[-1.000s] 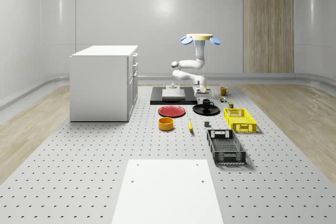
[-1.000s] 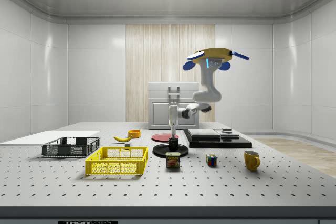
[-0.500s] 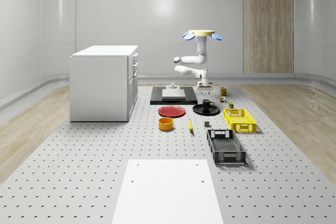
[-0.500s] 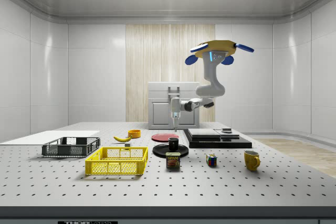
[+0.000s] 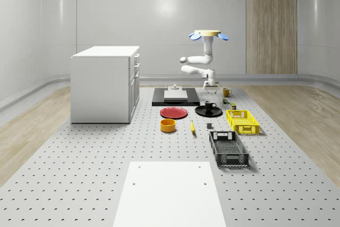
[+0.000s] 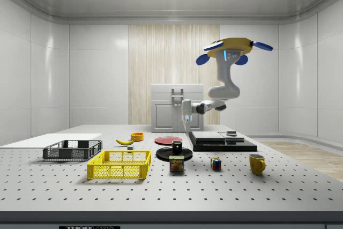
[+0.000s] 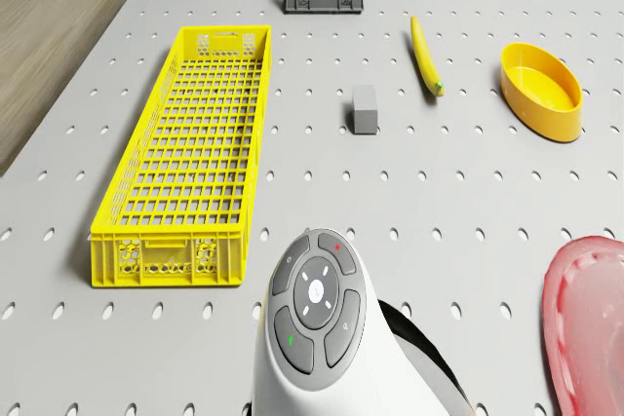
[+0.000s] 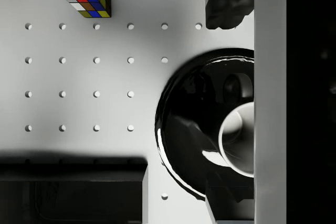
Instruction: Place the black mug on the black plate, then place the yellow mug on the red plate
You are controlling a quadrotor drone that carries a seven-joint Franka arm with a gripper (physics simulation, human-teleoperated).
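"SPAM" can (image 6: 177, 163) beside black plate (image 6: 174, 154) bearing black mug (image 6: 177, 146)

The drone (image 6: 234, 46) hovers high in the air, its yellow body slightly tilted, with blue rotors at its sides. The white arm (image 6: 225, 81) hangs down from it, bends at the elbow and reaches sideways toward the side view's left. At its tip the end effector (image 6: 186, 125) points straight down, held well clear of the table (image 6: 225, 191), with its fingers (image 8: 226, 6) spread apart and nothing between them.
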